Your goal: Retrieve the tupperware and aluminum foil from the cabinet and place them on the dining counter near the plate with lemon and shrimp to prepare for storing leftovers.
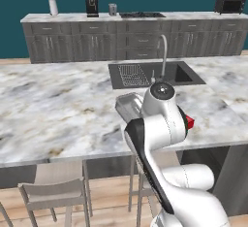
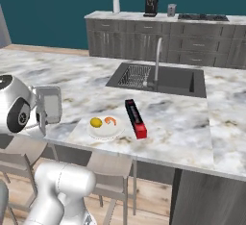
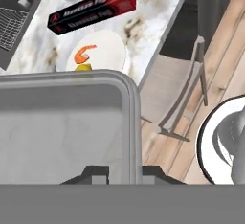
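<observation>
Nearest: gripper (image 3: 122,171) clamped shut on the rim of the clear, shallow rectangular plastic tupperware (image 3: 62,122); one dark fingertip inside the wall, one outside, at the container's near right corner. Tupperware carried clear of the surface, tipped on edge in the right base view (image 2: 49,105), at the stool-side edge of the white-and-grey marble desk (image 2: 182,123).

Just beyond the container: small white plate with yellow lemon piece and orange curved shrimp (image 3: 98,50), lying on the desk near its front edge. Ahead of the gripper along the hand's line of sight, plate's near rim hidden behind the tupperware's far wall. In the right base view, plate (image 2: 105,127) to the right of the held container, close but apart.

Past the plate: long slim black aluminum foil box with red end (image 3: 93,8), flat on the desk, just beside the plate, not touching. Long axis from the sink side toward the desk's front edge, red end nearest the edge (image 2: 136,118).

Judged: foil already delivered; tupperware at the set-down stage. Bare marble on the plate's near side, between container and plate, the likely spot; short forward-and-down move needed.

Farther: dark inset sink with curved tap (image 2: 158,77); grey drawer units against the teal wall (image 2: 144,41).
</observation>
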